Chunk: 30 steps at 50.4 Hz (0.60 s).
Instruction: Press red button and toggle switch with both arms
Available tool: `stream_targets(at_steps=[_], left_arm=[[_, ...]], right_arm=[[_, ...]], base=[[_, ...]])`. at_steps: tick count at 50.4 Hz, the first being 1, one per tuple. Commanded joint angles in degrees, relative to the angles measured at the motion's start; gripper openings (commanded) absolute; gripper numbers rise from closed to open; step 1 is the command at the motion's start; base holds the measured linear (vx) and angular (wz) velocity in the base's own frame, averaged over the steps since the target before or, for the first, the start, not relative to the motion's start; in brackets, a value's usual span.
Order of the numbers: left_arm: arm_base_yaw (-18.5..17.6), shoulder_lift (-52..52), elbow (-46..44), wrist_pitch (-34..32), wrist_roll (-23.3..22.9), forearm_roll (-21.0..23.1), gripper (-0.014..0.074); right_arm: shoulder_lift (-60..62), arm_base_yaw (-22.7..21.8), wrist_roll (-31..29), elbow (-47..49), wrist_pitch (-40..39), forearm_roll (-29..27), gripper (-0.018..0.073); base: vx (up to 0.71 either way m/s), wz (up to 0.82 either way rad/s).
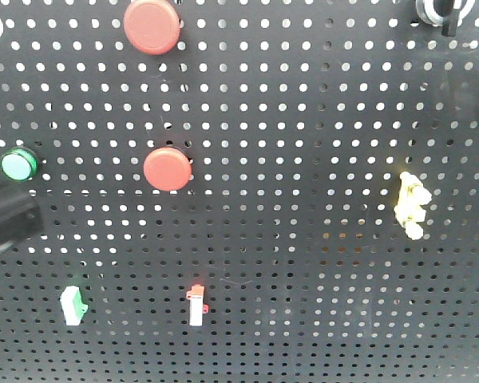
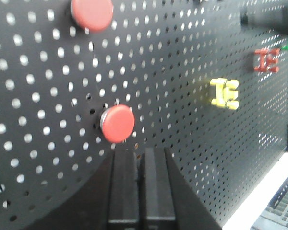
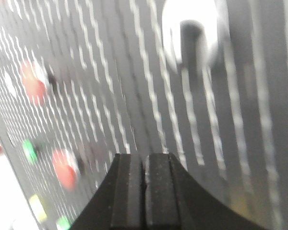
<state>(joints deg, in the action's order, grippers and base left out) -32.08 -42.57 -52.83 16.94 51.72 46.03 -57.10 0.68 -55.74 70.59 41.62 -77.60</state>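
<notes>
Exterior front-facing view showed the red button (image 1: 152,25) high on the pegboard (image 1: 311,128), left of centre, and the toggle switch (image 1: 441,11) at top right. The left gripper (image 2: 140,157), jaws together, sat below and well left of the smaller red button (image 2: 117,123); the right gripper (image 3: 145,164), likewise closed, sat below the toggle switch.

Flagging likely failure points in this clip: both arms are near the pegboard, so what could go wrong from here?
1. The left gripper, fingers shut, sits below and well left of the smaller red button, while the larger red button is higher up the pegboard; it may press the wrong one.
2. The right wrist view is blurred, and the toggle switch appears above and right of the right gripper there; its shut fingers could miss it.
</notes>
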Motion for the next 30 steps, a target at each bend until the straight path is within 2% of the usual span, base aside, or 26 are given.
stream_targets(at_steps=[1,4,8,13,17,20,30], left_arm=[[0.06,0.08,-1.58,-4.35,-0.37,1.61,0.0002],[0.06,0.08,-1.58,-4.87,-0.37,1.61,0.0002],[0.06,0.08,-1.58,-5.35,-0.37,1.61,0.0002],[0.06,0.08,-1.58,-5.84,-0.37,1.61,0.0002],[0.06,0.08,-1.58,-5.65,-0.37,1.61,0.0002],[0.06,0.08,-1.58,-5.75,-0.37,1.61,0.0002],[0.06,0.08,-1.58,-5.31,-0.32,1.61,0.0002]], right_arm=[[-1.58,-0.17,1.67,4.49,0.08,-3.67,-0.0003],[-2.33,0.43,2.93,5.48,0.59,-4.05,-0.0003],[-3.05,4.97,1.28,5.82,-1.23,-3.37,-0.0003],[-3.41,11.76,0.88,5.82,-9.42,-1.55,-0.0003],[-3.84,15.51,-0.39,5.82,-15.92,-0.73,-0.0003],[-4.27,16.42,-0.66,5.82,-20.15,0.86,-0.0003],[-5.12,16.29,-1.03,5.82,-24.98,1.09,-0.0003]], base=[[0.00,0.00],[0.00,0.00],[0.00,0.00],[0.00,0.00],[0.00,0.00],[0.00,0.00],[0.00,0.00]])
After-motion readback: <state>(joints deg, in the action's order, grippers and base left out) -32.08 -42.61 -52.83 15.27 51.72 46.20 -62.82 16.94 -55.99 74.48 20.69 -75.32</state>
